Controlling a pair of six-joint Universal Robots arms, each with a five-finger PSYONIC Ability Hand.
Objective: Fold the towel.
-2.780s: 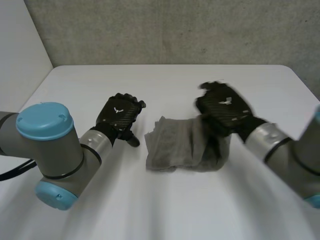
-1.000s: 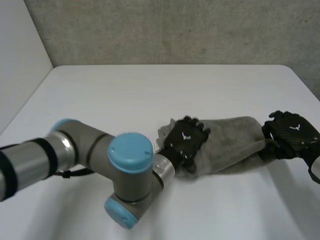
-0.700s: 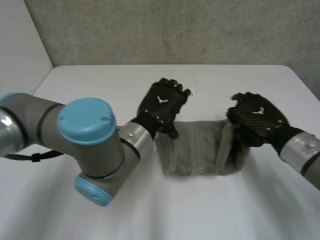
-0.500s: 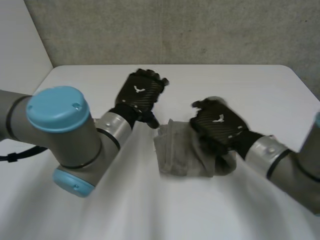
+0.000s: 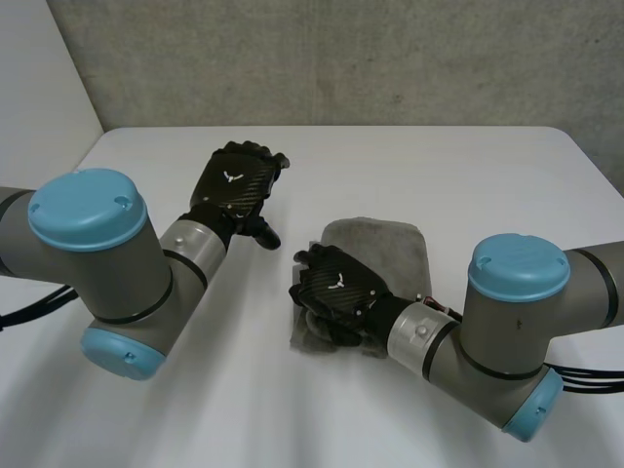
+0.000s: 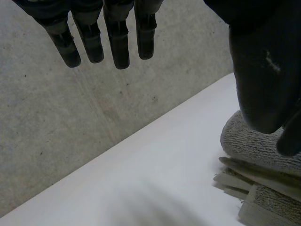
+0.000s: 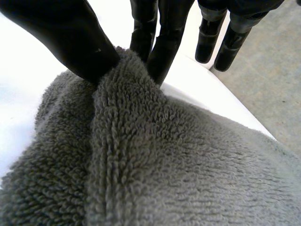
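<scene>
Pinching the towel point(image 5: 388, 250) is the right robot hand point(image 5: 336, 288); left robot hand point(image 5: 232, 191) hovers spread

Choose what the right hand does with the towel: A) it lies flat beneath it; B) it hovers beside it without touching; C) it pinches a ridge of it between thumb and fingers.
C: in the right wrist view the right hand squeezes a ridge of the towel between thumb and fingers.
</scene>
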